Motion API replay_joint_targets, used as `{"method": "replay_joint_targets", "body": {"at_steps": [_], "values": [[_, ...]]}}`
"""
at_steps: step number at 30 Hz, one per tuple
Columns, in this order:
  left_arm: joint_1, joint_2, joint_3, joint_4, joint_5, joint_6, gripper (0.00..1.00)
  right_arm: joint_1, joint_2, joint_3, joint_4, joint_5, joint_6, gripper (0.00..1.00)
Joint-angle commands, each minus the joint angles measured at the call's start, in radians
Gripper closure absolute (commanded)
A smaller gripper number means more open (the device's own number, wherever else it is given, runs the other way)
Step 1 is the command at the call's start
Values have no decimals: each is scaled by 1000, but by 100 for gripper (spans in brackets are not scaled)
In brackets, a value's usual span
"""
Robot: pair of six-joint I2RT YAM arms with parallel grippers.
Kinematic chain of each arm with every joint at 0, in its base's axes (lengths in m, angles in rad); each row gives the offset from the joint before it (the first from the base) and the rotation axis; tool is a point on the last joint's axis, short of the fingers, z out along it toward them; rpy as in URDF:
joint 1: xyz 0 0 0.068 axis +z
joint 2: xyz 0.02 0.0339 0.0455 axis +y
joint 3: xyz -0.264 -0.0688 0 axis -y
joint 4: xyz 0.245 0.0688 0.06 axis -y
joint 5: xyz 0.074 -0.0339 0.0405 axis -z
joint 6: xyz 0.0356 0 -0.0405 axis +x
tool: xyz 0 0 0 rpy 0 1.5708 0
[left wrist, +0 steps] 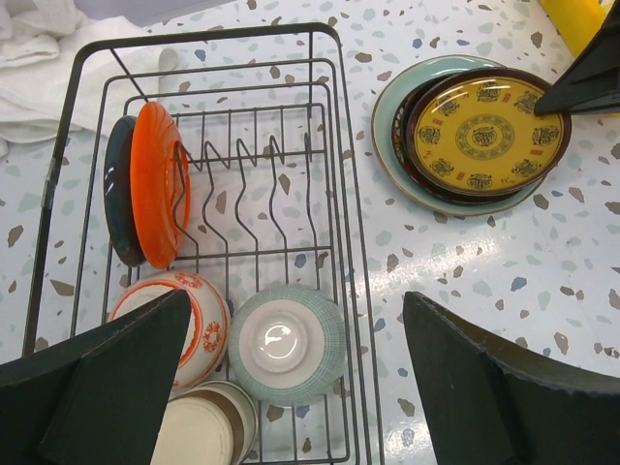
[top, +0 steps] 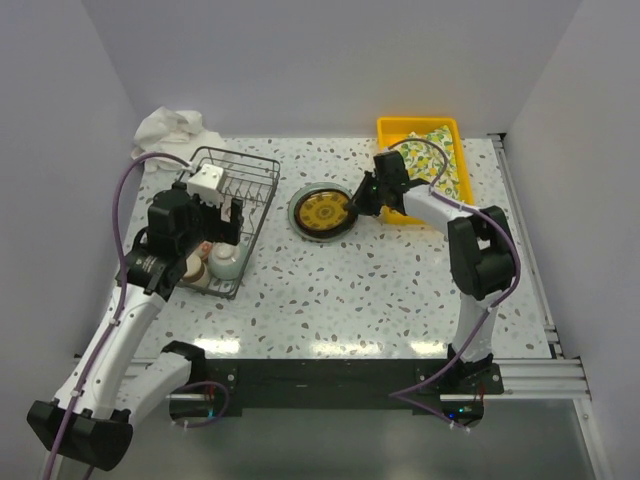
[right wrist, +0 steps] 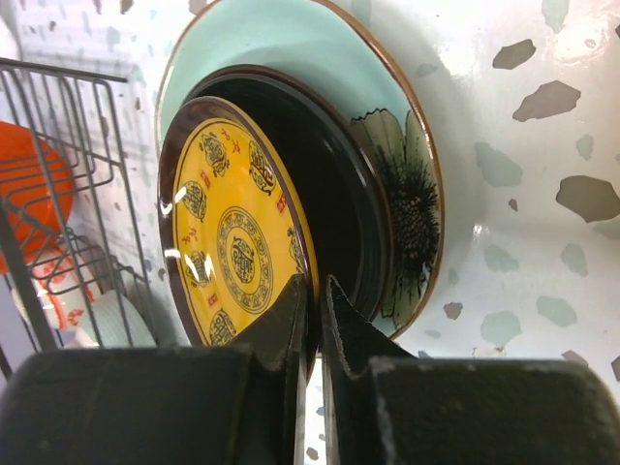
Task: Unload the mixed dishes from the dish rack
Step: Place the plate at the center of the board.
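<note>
Top view: a dark wire dish rack (top: 262, 190) sits at the table's (top: 380, 290) left. The left gripper (top: 222, 205) hangs over it, so the left arm is much the nearer to what remains inside. At centre lies a stack of plates, topped by a patterned plate (top: 322, 213) with a yellow middle. The right gripper (top: 360, 199) meets that plate's right rim, with a yellow tray (top: 398, 128) behind.

Left wrist view: the jaws are spread wide, one dark finger at each lower corner. Directly beneath them, at the rack's near end, are a red-and-white bowl (left wrist: 203, 315), an upturned striped bowl (left wrist: 288, 344) and a whitish cup (left wrist: 199, 431). Further along, an orange plate (left wrist: 160, 194) stands on edge in the tines with a dark teal plate (left wrist: 116, 199) touching behind it. Their rims point up and their faces lie along the rack's length. The likely next reach is straight down.

Right wrist view: the jaws are pressed almost together, apparently pinching the patterned plate's rim, though the slit is too narrow to be sure. That plate rests over a darker plate on a pale green plate (right wrist: 320, 48).
</note>
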Motion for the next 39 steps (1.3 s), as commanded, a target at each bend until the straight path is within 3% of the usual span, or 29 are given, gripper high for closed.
{"method": "replay_joint_targets", "body": {"at_steps": [1,3,11,28,39], "values": [[11,-20,-12,0,13,-19,3,1,15,77,5,-9,-35,86],[11,-23,-15,0,13,-19,3,3,23,89,-28,-11,-53,77],[11,-17,-19,9,13,-22,3,9,17,166,-192,31,-143,58],[12,-9,-19,5,13,-36,3,39,38,224,-297,43,-199,48],[60,181,100,40,-113,-26,5,55,-277,16,-302,46,-329,30]]}}
